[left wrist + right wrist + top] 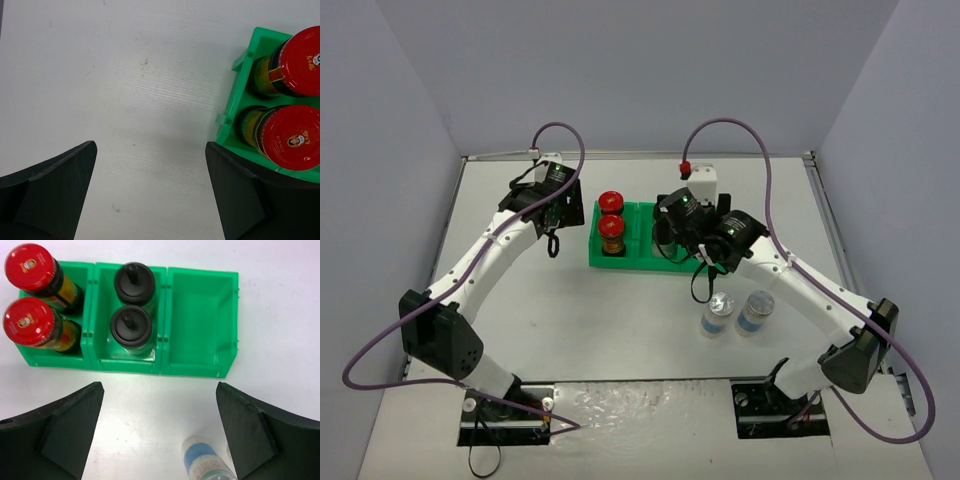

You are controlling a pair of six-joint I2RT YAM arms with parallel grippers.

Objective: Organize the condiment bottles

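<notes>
we see both arms up at the green plastic three-compartment tray (638, 215) on the white table (570, 320). the left gripper (150, 160) hangs wide open over bare tabletop just left of the tray, nothing between its jaws. the right gripper (159, 395) is spread wide too and empty, on the tray's near side.

from above, the right arm's wrist hides most of the right compartment and part of the middle one. only its own camera shows the two black-capped pale jars (130, 325) standing there, one behind the other. the two red-capped jars with dark brownish contents (612, 230) fill the left compartment, and the right one shows bare green floor.

the two silver-capped clear jars with blue labels (718, 314) stand side by side on the table, near the tray and beside the right forearm. the wrist view catches just one. a white box with a red knob (704, 182) is part of the right arm's wrist.
</notes>
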